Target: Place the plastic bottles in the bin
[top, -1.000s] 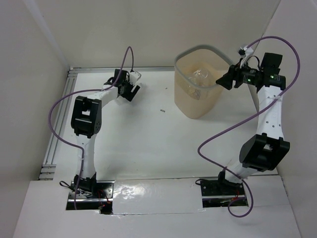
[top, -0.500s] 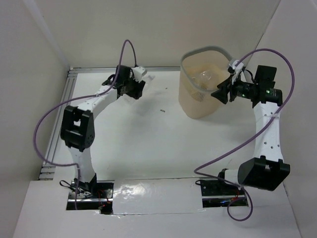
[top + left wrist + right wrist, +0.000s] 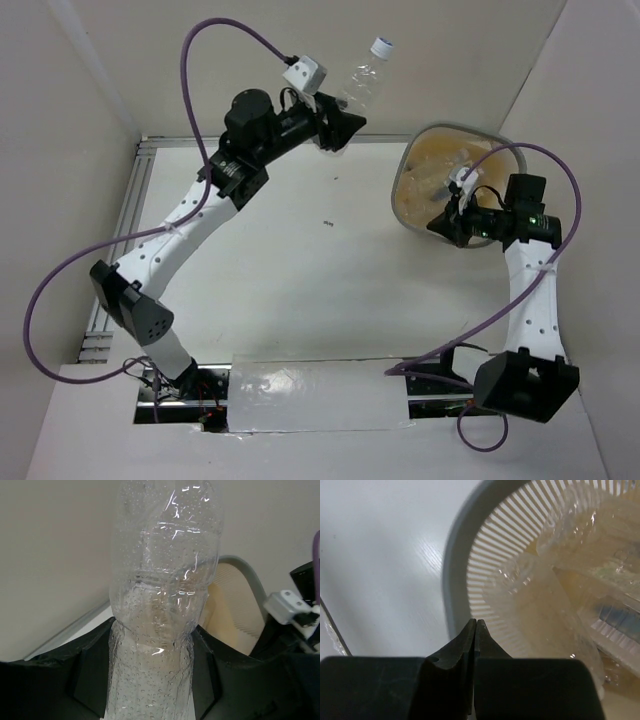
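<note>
Mostly, you are close to done. The bin looks tipped, its mouth turned up toward the top camera. Several clear plastic bottles lie inside it, one wearing a blue label. The only one you can see outside the bin is the bare bottle in your left claw, so by my reckoning one drop is left.

Your left arm stretches far out and high, ending to the left of the bin and above its rim. Your right arm stands on the near side of the bin, wrist bent over toward it.

The bare bottle is well apart from the bin, its white cap leading. The left gripper pinches it low on the body, a dark finger on each side. The right gripper has its fingers pressed together, tips at the bin's grey rim, and nothing shows between them.
</note>
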Motion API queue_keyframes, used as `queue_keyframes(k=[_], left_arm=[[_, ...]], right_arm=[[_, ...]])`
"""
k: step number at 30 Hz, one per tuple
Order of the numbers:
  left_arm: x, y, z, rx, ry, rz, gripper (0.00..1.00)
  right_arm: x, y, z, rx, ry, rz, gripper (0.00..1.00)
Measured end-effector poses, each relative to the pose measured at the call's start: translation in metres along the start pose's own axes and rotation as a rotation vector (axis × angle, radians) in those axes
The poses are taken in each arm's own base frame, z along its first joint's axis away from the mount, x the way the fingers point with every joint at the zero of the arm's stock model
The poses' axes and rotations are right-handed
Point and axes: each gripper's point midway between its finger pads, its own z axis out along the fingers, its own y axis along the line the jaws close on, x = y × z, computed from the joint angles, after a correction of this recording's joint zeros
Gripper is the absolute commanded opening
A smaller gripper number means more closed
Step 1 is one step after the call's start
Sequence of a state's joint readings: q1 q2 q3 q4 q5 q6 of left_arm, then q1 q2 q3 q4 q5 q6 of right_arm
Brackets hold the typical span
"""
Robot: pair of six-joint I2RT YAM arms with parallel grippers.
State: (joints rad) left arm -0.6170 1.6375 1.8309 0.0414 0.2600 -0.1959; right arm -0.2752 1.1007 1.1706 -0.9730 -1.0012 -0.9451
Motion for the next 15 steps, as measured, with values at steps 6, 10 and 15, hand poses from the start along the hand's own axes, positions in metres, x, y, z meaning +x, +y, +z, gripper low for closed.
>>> queue_keyframes(k=[6,10,15], left_arm=[[0.051,-0.025,0.038,0.062,0.078,-0.112,0.38],[0.078,-0.039,0.04,0.086,0.124,-0.146,0.38],[0.101,-0.045,0.035,0.096,0.163,-0.178,0.39]], right_arm=[[0.013,-0.041,0.009,0.07,0.078,0.109,0.0],[-0.005,-0.074,0.007,0.147,0.064,0.116,0.0],[-0.026,-0.108,0.003,0.248,0.034,0.123,0.0]])
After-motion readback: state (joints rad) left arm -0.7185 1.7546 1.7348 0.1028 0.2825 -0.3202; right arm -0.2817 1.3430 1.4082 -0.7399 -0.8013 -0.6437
